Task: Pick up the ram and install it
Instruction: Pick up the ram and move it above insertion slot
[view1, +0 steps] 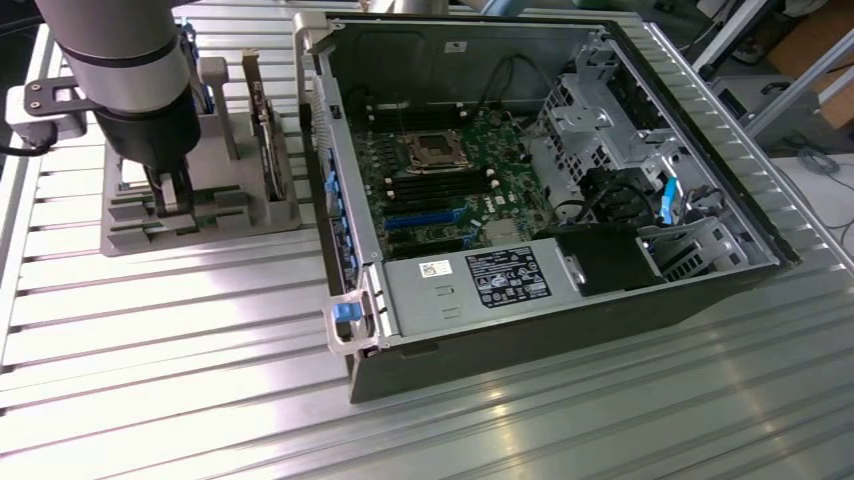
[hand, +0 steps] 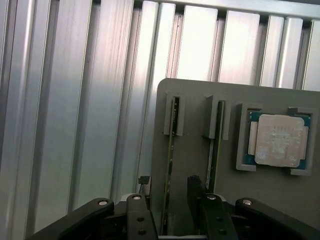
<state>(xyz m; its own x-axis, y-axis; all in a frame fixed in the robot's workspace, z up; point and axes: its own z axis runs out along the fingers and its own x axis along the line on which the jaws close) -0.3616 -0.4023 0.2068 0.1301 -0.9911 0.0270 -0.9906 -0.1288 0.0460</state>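
The ram (hand: 171, 150) stands on edge in the gray holder (hand: 195, 95), its length parallel to the table's (hand: 60, 100) ribs. The gripper (hand: 169, 197) straddles it, fingers apart.

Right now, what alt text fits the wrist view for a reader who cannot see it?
Open fingers stand either side of a green ram stick set on edge in a grey holder, not closed on it. A second ram stick stands in the next slot and a silver processor lies in a square recess, all on a ribbed metal table.
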